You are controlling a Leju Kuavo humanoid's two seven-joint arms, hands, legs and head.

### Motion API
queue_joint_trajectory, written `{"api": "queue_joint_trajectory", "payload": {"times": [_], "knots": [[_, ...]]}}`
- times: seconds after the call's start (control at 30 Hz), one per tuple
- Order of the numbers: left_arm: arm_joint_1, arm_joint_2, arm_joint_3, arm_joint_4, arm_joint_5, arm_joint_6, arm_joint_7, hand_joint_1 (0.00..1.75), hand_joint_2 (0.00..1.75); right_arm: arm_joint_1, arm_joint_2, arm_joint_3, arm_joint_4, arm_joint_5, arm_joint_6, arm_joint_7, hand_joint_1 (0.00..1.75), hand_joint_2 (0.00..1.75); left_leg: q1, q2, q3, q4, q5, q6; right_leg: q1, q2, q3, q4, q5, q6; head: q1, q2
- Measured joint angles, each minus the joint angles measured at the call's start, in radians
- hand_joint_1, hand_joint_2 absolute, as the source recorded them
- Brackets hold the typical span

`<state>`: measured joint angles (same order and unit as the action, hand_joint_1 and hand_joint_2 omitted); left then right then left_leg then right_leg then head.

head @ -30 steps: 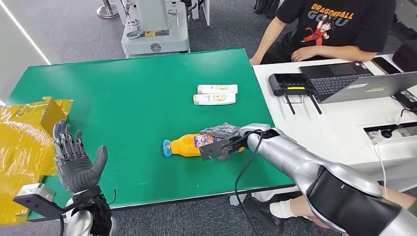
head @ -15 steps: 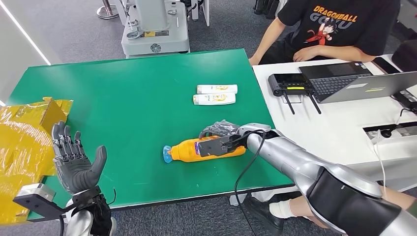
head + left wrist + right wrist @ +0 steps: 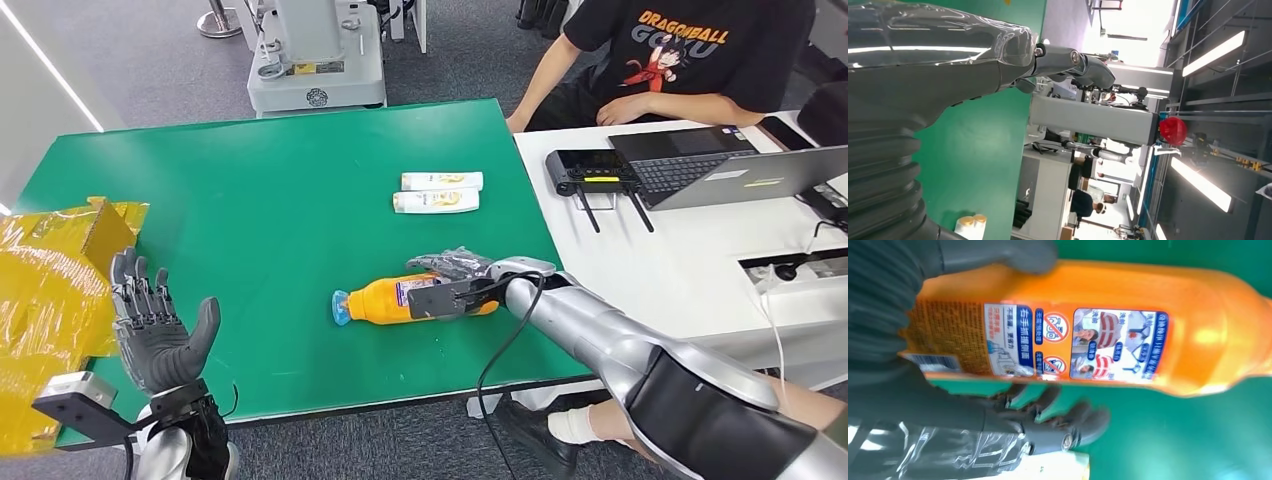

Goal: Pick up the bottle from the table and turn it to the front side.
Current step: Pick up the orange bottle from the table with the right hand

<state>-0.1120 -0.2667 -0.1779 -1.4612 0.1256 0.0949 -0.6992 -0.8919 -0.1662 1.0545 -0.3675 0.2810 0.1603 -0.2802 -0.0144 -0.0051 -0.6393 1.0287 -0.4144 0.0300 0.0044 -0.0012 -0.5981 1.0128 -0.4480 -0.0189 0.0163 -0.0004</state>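
The right hand [image 3: 455, 272] is open around the orange bottle's labelled lower half, thumb [image 3: 993, 254] on one side and fingers [image 3: 1068, 427] extended clear of the other. The bottle lies lengthwise, seen against the green counter [image 3: 250, 190], blue cap [image 3: 340, 306] pointing away from the hand; whether it touches the counter I cannot tell. Beyond the bottle, two white tubes [image 3: 440, 191] lie side by side. Well apart from the bottle, the left hand [image 3: 155, 330] is raised, released, fingers spread, beside a yellow bag [image 3: 45, 290].
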Motion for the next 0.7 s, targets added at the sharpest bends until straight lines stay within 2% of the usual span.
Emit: {"api": "queue_joint_trajectory", "payload": {"times": [0.53, 0.67, 0.7], "knots": [[-0.004, 0.0, -0.017, 0.021, 0.004, -0.007, 0.0, 0.0, 1.75, 0.023, -0.031, -0.002, -0.021, 0.002, -0.022, 0.009, 0.01, 1.75, 0.0, 0.0, 0.0, 0.0, 0.0, 0.0, 0.0, 0.0, 0.0, 0.0, 0.0, 0.0, 0.0, 0.0], [-0.004, 0.0, -0.017, 0.023, 0.009, -0.006, 0.0, 0.0, 1.75, 0.027, -0.037, -0.004, -0.029, 0.002, -0.025, 0.011, 1.75, 1.75, 0.0, 0.0, 0.0, 0.0, 0.0, 0.0, 0.0, 0.0, 0.0, 0.0, 0.0, 0.0, 0.0, 0.0], [-0.004, 0.0, -0.017, 0.023, 0.01, -0.006, 0.0, 0.0, 1.75, 0.028, -0.039, -0.005, -0.031, 0.001, -0.026, 0.01, 1.75, 1.75, 0.0, 0.0, 0.0, 0.0, 0.0, 0.0, 0.0, 0.0, 0.0, 0.0, 0.0, 0.0, 0.0, 0.0]]}}
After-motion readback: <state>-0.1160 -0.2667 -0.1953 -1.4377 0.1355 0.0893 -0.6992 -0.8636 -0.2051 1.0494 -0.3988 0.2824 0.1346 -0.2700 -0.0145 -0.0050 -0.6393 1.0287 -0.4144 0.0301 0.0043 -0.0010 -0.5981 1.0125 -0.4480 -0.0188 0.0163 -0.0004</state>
